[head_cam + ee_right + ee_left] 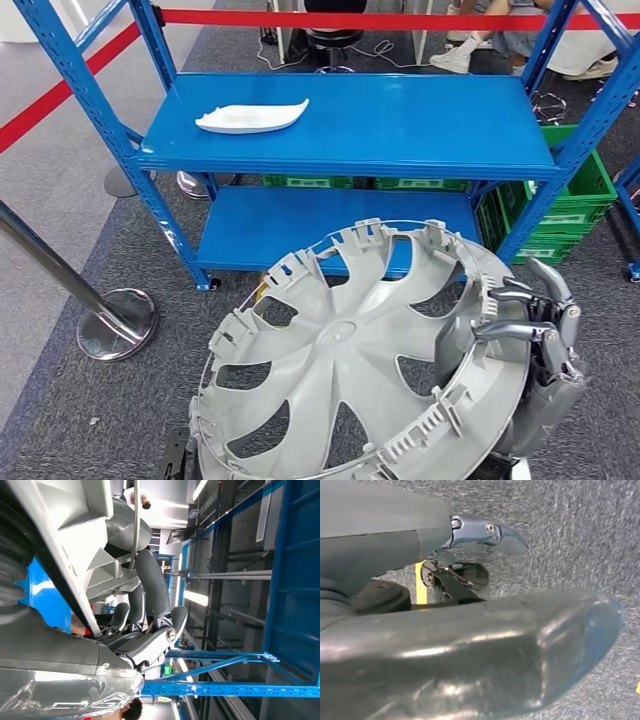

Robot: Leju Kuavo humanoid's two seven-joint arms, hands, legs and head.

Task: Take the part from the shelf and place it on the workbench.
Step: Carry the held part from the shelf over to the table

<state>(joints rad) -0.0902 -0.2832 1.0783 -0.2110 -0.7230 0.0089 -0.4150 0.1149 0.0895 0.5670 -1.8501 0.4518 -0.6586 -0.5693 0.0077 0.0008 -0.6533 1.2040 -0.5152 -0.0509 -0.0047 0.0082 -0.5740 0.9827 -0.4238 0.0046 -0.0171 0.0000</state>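
A large grey wheel cover point(347, 350) with curved spokes is held up close in front of me in the head view, tilted, below the blue shelf point(423, 130). My right hand point(540, 345) grips its right rim, fingers curled over the edge. The right wrist view has the cover's pale rim point(75, 525) with that hand's dark fingers point(147, 595) wrapped round it. A white curved part point(251, 117) lies on the shelf's top board at the left. My left hand point(471, 630) hangs over grey carpet, thumb and a finger point(490, 532) apart, holding nothing.
A chrome stanchion base point(117, 322) and its leaning post stand on the carpet at the left. Red barrier tape point(362, 20) runs behind the shelf. Green crates point(573, 205) sit at the right under the shelf. A seated person's legs point(483, 40) are at the back.
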